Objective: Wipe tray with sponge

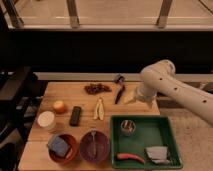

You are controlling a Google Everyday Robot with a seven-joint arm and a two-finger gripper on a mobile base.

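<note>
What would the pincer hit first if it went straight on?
Probably the bare wood just below the pincer, near the far edge of the table; depth is unclear.

No text, label, brand or number could be read on any item. Gripper (130, 97) noted above far right of table (65, 92), beyond tray (150, 134).

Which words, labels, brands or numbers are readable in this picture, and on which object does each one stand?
None can be read.
Any markings on the black remote, the white round container or the small tin in the tray are too small to read.
The gripper, over the back right of the table, shows no label.
</note>
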